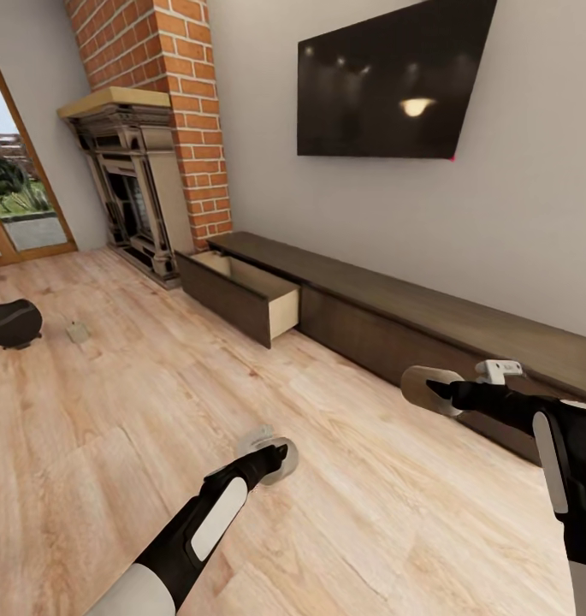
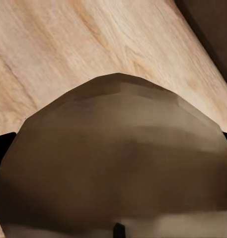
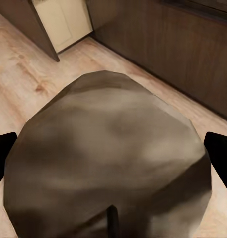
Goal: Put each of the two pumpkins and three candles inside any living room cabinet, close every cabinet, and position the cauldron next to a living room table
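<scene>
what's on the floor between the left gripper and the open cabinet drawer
Bare wood floor between left gripper and drawer, per head view.

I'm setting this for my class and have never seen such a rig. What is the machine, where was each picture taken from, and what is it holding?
It is a simulated wheeled robot with two arms. The large picture comes from its head camera, looking over both arms; the other two come from cameras at each wrist. The left gripper holds a pale lump, and the right gripper holds a second lump; both may be candles. Ahead is a long dark cabinet with one drawer open. A black cauldron sits on the floor.
</scene>
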You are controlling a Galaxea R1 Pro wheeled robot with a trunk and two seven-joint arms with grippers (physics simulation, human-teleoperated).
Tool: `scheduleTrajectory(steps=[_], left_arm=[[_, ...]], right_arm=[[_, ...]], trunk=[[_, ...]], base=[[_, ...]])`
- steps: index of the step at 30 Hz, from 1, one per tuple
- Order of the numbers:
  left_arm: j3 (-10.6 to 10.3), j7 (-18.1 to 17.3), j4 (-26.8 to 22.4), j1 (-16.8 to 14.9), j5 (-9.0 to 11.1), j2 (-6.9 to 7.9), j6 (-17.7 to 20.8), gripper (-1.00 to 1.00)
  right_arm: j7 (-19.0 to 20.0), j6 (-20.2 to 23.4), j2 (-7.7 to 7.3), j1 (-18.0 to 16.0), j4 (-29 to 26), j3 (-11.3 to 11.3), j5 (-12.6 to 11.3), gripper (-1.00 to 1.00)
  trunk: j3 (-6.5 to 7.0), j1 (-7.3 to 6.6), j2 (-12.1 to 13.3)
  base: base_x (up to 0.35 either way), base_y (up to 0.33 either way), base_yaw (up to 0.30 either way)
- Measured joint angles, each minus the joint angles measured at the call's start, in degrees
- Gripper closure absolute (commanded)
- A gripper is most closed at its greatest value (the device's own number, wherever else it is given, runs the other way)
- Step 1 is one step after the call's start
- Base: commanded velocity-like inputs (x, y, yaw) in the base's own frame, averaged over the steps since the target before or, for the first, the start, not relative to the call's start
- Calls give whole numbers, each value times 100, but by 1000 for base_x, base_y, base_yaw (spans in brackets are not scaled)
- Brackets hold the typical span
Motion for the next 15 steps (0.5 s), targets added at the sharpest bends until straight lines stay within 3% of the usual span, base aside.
scheduleTrajectory(steps=[15], left_arm=[[32, -14, 1, -1, 9, 6, 8, 100]], right_arm=[[10, 2, 3, 1, 0, 23, 0, 100]], trunk=[[0, 0, 0]], base=[[339, 2, 0]])
